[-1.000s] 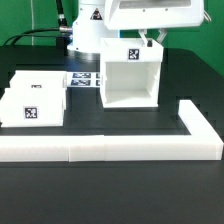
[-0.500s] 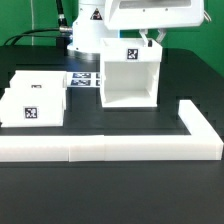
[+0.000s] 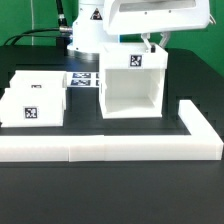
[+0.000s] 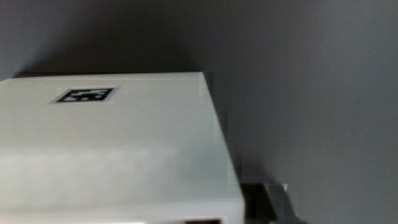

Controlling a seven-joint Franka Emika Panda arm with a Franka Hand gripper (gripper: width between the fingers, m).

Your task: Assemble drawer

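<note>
The drawer housing [image 3: 132,82] has shifted toward the border wall [image 3: 110,148], gripper [image 3: 150,42] behind.

Bright, even light comes from above. The white drawer housing [image 3: 133,90] is nearly washed out against the dark table [image 3: 100,190]; only its open inside holds soft grey shade. The exterior view is sharp enough. The wrist view is dimmer, grainy and blurred, with the tag [image 4: 84,96] smeared.
</note>
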